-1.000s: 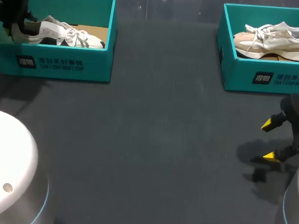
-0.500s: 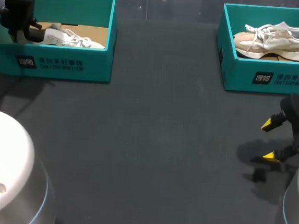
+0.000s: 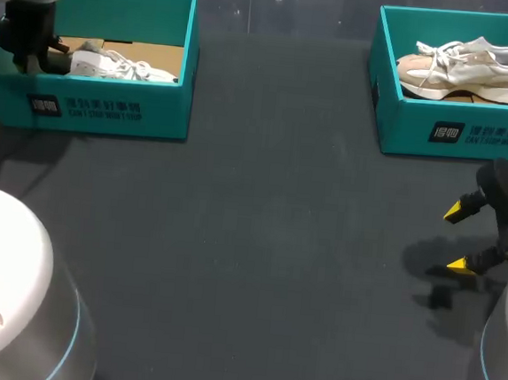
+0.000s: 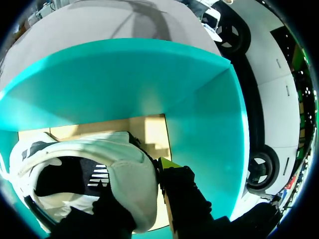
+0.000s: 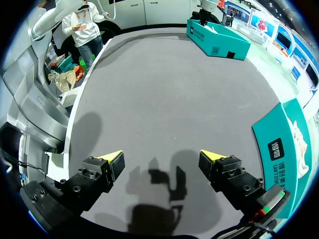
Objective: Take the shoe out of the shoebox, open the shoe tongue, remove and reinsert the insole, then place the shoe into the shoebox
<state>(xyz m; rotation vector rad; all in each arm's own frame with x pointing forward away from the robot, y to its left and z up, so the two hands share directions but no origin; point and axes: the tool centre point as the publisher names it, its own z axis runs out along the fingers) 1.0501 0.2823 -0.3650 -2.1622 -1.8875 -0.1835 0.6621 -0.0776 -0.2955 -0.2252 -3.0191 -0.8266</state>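
Observation:
A white shoe (image 3: 122, 65) lies inside the left teal shoebox (image 3: 101, 110) at the table's far left. My left gripper (image 3: 30, 55) reaches down into that box's left end and is shut on the shoe's heel. In the left wrist view the white heel collar (image 4: 124, 184) sits between the fingers of my left gripper (image 4: 144, 174). One yellow tip shows outside the collar; the other finger is inside the shoe. The box's teal wall (image 4: 124, 79) and cardboard floor lie ahead. My right gripper (image 3: 459, 236) hangs open and empty over the table at the right (image 5: 162, 159).
A second teal shoebox (image 3: 472, 134) at the far right holds a beige and white shoe (image 3: 465, 68); its side (image 5: 279, 144) shows beside my right gripper. The dark table spreads between the two boxes.
My left gripper has lowered the shoe's heel, so the shoe went from tilted up to lying flat in the left box. The right arm has not moved.

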